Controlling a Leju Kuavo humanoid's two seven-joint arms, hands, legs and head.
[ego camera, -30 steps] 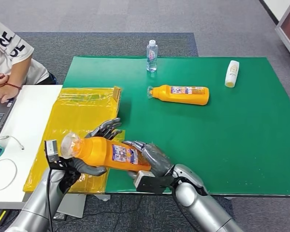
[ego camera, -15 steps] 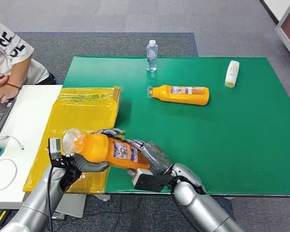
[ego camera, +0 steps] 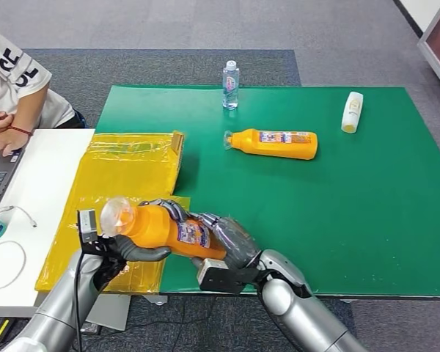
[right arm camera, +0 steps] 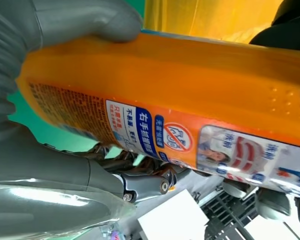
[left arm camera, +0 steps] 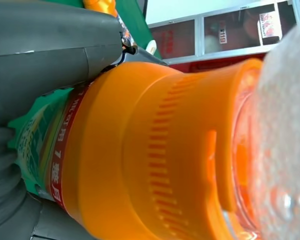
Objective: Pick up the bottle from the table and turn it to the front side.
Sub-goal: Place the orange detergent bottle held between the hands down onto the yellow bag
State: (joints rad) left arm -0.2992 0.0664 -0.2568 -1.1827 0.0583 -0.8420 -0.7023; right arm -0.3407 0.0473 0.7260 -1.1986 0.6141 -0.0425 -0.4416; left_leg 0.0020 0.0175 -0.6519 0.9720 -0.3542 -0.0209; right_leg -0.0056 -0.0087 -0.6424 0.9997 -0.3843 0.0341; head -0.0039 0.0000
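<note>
An orange bottle (ego camera: pixel 162 228) with a clear cap (ego camera: pixel 117 216) is held above the table's near-left corner, lying sideways with its cap to the left. My left hand (ego camera: pixel 149 240) grips it near the neck (left arm camera: pixel 148 150), thumb underneath. My right hand (ego camera: pixel 229 238) holds its base end, and the blue-and-white label (right arm camera: pixel 231 150) faces up. A second orange bottle (ego camera: pixel 274 143) lies on its side on the green table (ego camera: pixel 328 213), toward the back middle.
A small clear water bottle (ego camera: pixel 229 84) stands at the table's far edge. A white bottle (ego camera: pixel 352 111) lies at the far right. A yellow plastic bag (ego camera: pixel 118 183) covers the left side. A person sits at a white desk (ego camera: pixel 35 191) with a laptop at far left.
My left fingers have curled in around the bottle's neck. The bottle has shifted slightly right and its cap end has tipped a little.
</note>
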